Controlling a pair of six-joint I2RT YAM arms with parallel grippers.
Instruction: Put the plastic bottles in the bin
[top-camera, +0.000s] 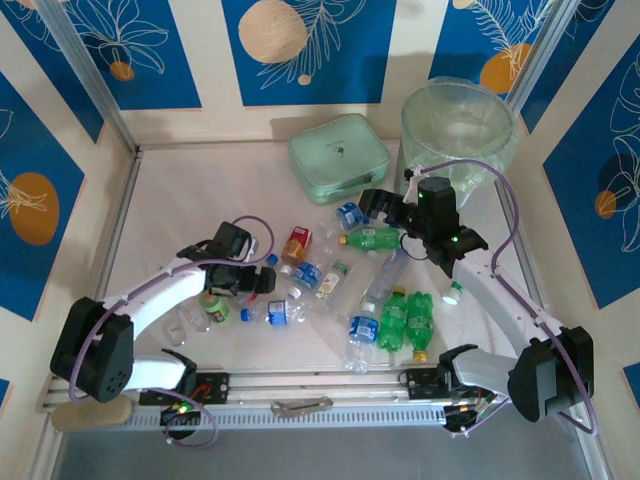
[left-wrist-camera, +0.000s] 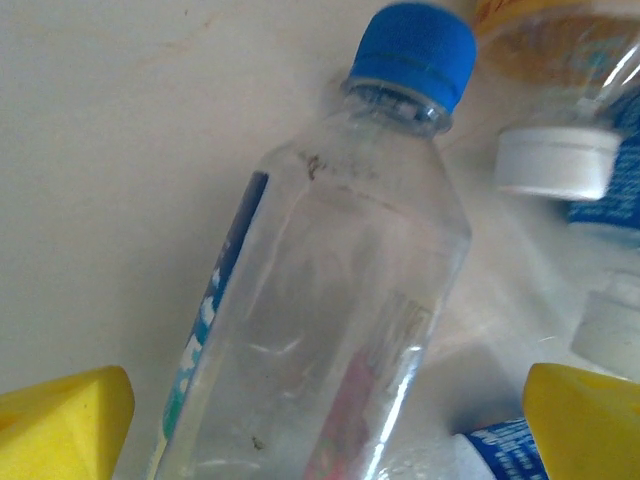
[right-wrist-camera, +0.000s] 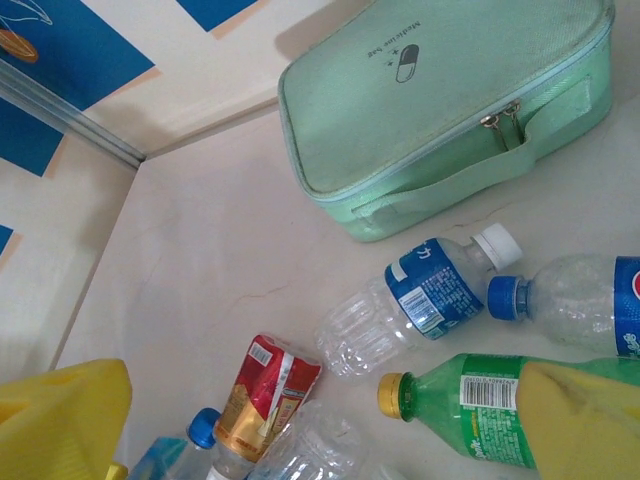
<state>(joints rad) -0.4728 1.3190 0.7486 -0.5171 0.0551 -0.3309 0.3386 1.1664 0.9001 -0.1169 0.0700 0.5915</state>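
Many plastic bottles lie scattered mid-table. My left gripper (top-camera: 250, 280) is low over them and open, its yellow fingers (left-wrist-camera: 62, 420) wide on either side of a clear blue-capped bottle (left-wrist-camera: 330, 270) without touching it. My right gripper (top-camera: 385, 207) hovers open above a green yellow-capped bottle (right-wrist-camera: 460, 410), whose body passes behind the right finger (right-wrist-camera: 590, 420). Near it lie a blue-labelled white-capped bottle (right-wrist-camera: 425, 295), a red-labelled bottle (right-wrist-camera: 265, 395) and another blue-capped bottle (right-wrist-camera: 570, 300). The bin (top-camera: 460, 125), a tall translucent bucket with a bag liner, stands at the back right, behind the right gripper.
A flat mint-green zip case (top-camera: 338, 158) lies at the back, left of the bin. Two more green bottles (top-camera: 407, 320) and a clear one (top-camera: 362, 335) lie near the right arm's base. Walls close the table on three sides.
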